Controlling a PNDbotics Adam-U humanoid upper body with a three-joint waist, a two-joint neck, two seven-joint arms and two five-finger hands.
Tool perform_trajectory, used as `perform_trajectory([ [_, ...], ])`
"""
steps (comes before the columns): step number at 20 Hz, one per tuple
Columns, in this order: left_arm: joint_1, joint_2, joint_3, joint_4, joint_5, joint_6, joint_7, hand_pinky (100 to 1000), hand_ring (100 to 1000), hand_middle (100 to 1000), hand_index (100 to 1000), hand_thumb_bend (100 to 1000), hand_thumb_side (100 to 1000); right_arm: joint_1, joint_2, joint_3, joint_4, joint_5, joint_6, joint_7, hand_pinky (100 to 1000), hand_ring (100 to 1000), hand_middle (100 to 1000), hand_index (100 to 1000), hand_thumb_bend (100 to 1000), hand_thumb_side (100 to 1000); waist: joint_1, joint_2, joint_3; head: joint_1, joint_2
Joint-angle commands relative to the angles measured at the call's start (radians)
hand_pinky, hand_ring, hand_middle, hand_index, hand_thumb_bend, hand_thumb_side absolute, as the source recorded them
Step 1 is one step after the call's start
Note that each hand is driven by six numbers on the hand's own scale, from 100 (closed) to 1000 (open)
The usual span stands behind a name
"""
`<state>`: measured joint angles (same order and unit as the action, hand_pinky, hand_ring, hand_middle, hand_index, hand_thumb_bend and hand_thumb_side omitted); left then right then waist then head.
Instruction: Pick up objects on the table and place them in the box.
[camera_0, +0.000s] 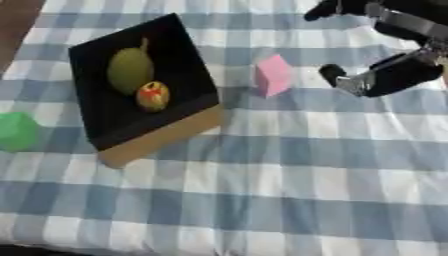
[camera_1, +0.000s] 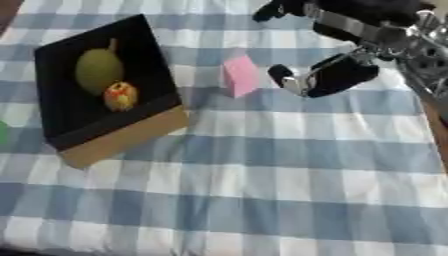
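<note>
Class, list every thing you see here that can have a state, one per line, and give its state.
Box: open, holding two things.
Green fruit: lying in the box.
Orange fruit: in the box, beside the green fruit.
Pink block: on the cloth, outside the box.
Green block: on the cloth, left of the box.
Right hand: open, right of the pink block, holding nothing.

No legible text, labels, brands or nos. anywhere: box (camera_0: 157, 140), pink block (camera_0: 273, 75), fruit, cloth (camera_0: 306, 175) all unmarked as far as can be made out.
</note>
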<state>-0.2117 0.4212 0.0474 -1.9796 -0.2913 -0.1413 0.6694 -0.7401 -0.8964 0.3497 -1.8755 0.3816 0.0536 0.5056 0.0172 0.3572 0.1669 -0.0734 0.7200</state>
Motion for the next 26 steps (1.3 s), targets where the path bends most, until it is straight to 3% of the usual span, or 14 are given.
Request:
perform_trajectory([
  [1, -0.009, 0.024, 0.003, -0.02, 0.003, 0.001, -0.005, 829, 876, 846, 911, 627, 895, -0.042, -0.007, 0.004, 0.078, 0.028, -0.029, 0.027, 886, 890, 850, 919, 254, 218, 0.006, -0.029, 0.003, -0.014, -0.001],
  [11, -0.01, 0.022, 0.0, -0.02, 0.006, 0.003, -0.01, 827, 877, 845, 909, 629, 896, -0.133, 0.09, 0.049, 0.301, 0.112, -0.084, 0.039, 891, 895, 854, 917, 308, 132, 0.003, -0.023, 0.008, -0.032, -0.008],
  [22, -0.016, 0.019, 0.0, -0.02, 0.008, 0.004, -0.008, 826, 876, 847, 907, 624, 897, -0.199, 0.181, 0.081, 0.44, 0.133, -0.141, 0.1, 895, 901, 864, 919, 291, 171, -0.003, -0.015, 0.019, -0.042, -0.013],
  [26, -0.017, 0.017, 0.0, -0.02, 0.009, 0.005, -0.007, 825, 876, 847, 905, 634, 894, -0.214, 0.199, 0.082, 0.462, 0.149, -0.153, 0.098, 897, 905, 871, 922, 318, 141, -0.007, -0.012, 0.022, -0.041, -0.013],
])
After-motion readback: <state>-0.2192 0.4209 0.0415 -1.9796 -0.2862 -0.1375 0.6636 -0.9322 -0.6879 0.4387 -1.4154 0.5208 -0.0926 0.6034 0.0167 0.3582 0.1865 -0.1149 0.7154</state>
